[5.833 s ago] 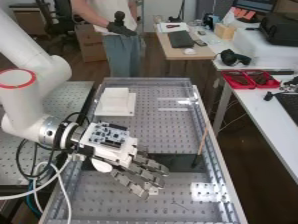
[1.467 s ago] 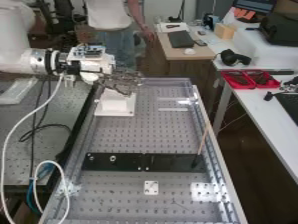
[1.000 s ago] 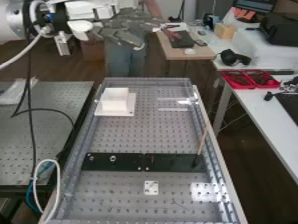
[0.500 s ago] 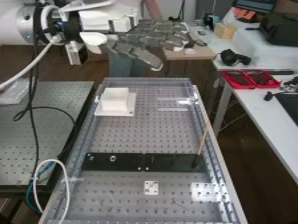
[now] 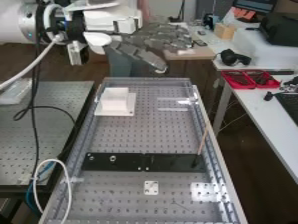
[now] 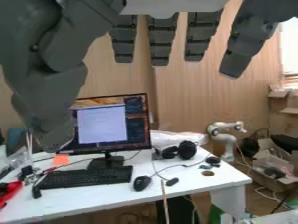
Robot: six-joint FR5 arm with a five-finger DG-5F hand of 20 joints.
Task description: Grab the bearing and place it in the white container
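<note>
In the high view the hand (image 5: 156,39) is held up past the bench's far end, its fingers spread nearly straight with nothing between them. Straight fingers of the hand (image 6: 161,42) also hang in the wrist view. Below and left of the hand stands the white container (image 5: 115,102), a square block shape on a flat white base; its inside is hidden. A small ring-shaped metal part (image 5: 113,158), perhaps a bearing, sits on the left half of the black strip. Whether anything lies in the container I cannot tell.
The black strip (image 5: 174,162) crosses the perforated bench. A thin stick (image 5: 203,141) leans near its right end, and a small white plate (image 5: 151,188) lies in front. Red trays (image 5: 240,81) stand on the right-hand table. A monitor (image 6: 106,123) stands on a white desk.
The hand was low over the black strip, then over the white container, and has since risen off it and swung out beyond the bench. Its fingers are now spread; lately it has shifted slightly right.
</note>
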